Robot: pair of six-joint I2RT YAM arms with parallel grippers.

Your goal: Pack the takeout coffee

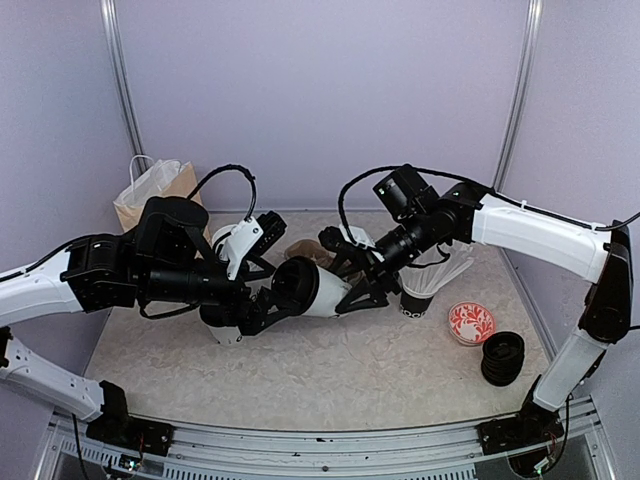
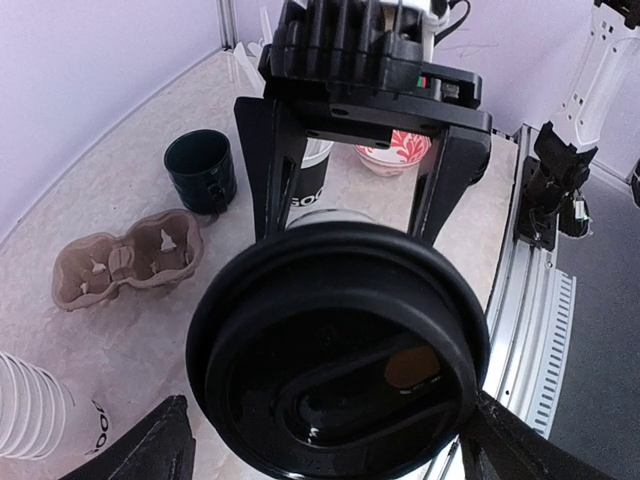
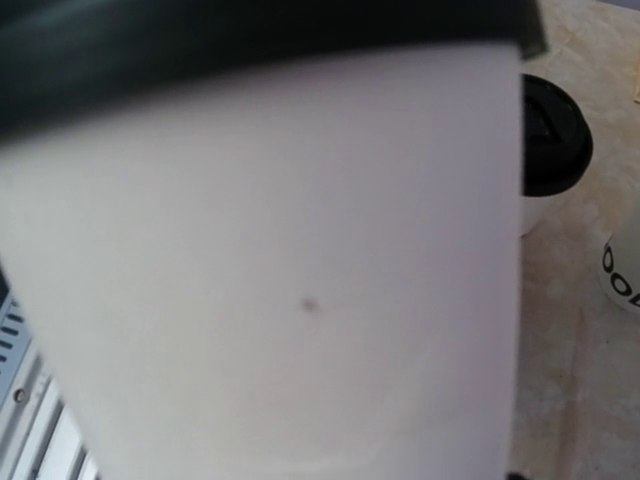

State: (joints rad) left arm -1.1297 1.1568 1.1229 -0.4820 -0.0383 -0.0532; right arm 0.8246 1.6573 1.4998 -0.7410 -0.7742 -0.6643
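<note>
Hidden or unclear:
- Right wrist view is almost filled by a blurred white cup wall. Its own fingers cannot be made out there, and no lettering shows on that side.
- A second lidded cup (image 3: 550, 140) is half cut off behind that wall.
- In the overhead view the arms cover much of the bench middle. The cardboard two-cup tray (image 2: 125, 260) shows there only as a brown scrap behind them.

Cup and hands:
- A takeout coffee cup (image 1: 325, 291) is held off the bench, lying on its side between the two arms.
- Its black lid (image 2: 340, 340) faces straight into the left wrist camera.
- The right hand (image 2: 345, 205) is clamped across the cup body, one finger on each side.
- The left hand (image 2: 325, 455) is spread wide around the lid end. Its left finger (image 2: 145, 450) stands clear of the rim, with bench visible in the gap. Whether the other finger touches the rim cannot be told.

Surface and room:
- Pale speckled bench (image 1: 330, 390), lavender walls (image 1: 320, 90).
- Brown paper bag (image 1: 150, 190) at the far left.
- Black cup with white sticks (image 1: 418, 295) just right of the right hand.
- Red-patterned bowl (image 1: 471, 322) and a stack of black lids (image 1: 503, 357) near the right edge.
</note>
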